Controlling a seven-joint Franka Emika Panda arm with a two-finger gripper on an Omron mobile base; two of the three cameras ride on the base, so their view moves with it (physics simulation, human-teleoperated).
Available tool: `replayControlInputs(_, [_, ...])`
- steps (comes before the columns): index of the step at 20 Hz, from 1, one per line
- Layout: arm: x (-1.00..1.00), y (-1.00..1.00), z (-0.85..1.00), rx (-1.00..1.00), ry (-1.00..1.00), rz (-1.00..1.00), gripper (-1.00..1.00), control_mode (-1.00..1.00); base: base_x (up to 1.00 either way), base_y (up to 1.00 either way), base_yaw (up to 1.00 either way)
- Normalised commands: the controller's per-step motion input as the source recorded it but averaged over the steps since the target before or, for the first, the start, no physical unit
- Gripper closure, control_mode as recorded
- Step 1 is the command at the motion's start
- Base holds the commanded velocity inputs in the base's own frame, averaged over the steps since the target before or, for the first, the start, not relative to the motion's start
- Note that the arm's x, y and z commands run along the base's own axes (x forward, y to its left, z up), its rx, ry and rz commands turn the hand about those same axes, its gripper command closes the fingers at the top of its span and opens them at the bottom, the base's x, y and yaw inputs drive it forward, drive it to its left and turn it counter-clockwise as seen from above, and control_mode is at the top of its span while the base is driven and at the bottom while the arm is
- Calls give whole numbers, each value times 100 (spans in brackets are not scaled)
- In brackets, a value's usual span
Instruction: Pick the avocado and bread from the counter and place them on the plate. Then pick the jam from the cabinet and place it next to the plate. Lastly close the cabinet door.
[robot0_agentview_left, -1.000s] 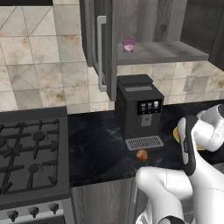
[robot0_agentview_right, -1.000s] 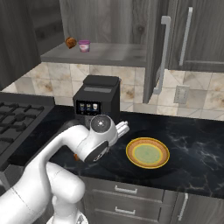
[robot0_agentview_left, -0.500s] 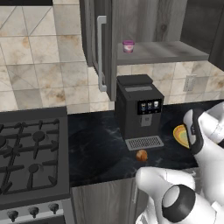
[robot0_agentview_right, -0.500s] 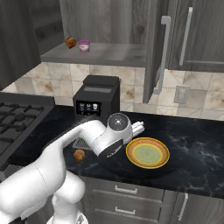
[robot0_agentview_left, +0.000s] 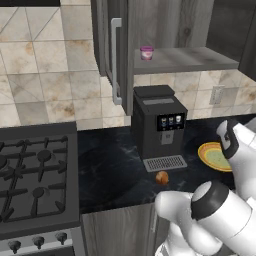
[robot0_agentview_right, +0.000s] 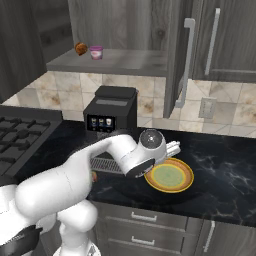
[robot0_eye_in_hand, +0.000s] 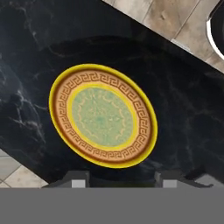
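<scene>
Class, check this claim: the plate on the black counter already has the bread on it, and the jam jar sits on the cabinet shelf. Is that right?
Not quite. The plate is bare in the hand view; the bread lies on the counter in front of the coffee machine, as the left base view shows. The jam jar does sit on the cabinet shelf.

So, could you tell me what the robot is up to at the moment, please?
The white arm has its claw hovering over the plate on the black counter, and the plate has no food on it. The claw holds the avocado. The bread sits on the counter in front of the coffee machine. The jam is on the cabinet shelf, and the cabinet door is open.
</scene>
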Motion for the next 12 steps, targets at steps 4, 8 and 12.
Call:
replayControlInputs(4, [0,-36,-22,0,0,-6,100,-100,0,0,0])
replayControlInputs(8, [4,-22,-29,0,0,-5,100,-100,0,0,0])
replayControlInputs(12, [15,-8,-28,0,0,-2,100,-100,0,0,0])
